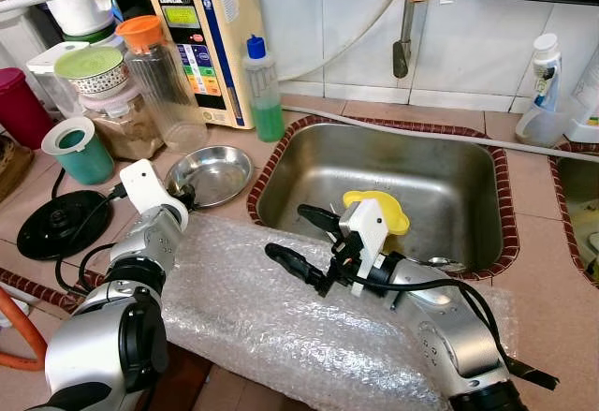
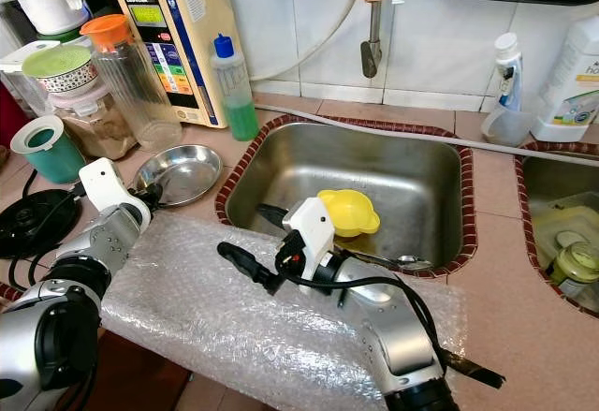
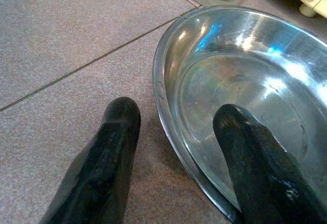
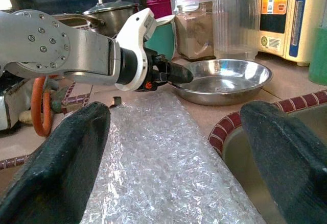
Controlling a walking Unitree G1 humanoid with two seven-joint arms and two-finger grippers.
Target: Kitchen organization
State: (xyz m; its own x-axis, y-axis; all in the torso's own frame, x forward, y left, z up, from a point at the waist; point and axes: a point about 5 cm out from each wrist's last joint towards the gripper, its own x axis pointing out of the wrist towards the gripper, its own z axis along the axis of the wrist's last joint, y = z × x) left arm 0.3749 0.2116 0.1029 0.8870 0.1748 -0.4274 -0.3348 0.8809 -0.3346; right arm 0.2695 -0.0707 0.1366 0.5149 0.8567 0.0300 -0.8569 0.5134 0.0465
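A water ionizer (image 1: 208, 36) stands against the tiled wall, a green bottle (image 1: 264, 90) just beside it. A tap (image 1: 404, 18) hangs over the sink (image 1: 468, 186). Bubble wrap (image 1: 271, 317) lies across the worktop (image 1: 552, 289).

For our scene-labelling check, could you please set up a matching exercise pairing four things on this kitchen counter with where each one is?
Things:
1. yellow bowl
2. steel dish
3. bubble wrap
4. green bottle

Places:
A. standing by the wall, beside the water machine
B. inside the sink
C. spread over the counter's front edge, under the right gripper
D. its rim between the open fingers of the left gripper

Pairs: 1-B, 2-D, 3-C, 4-A
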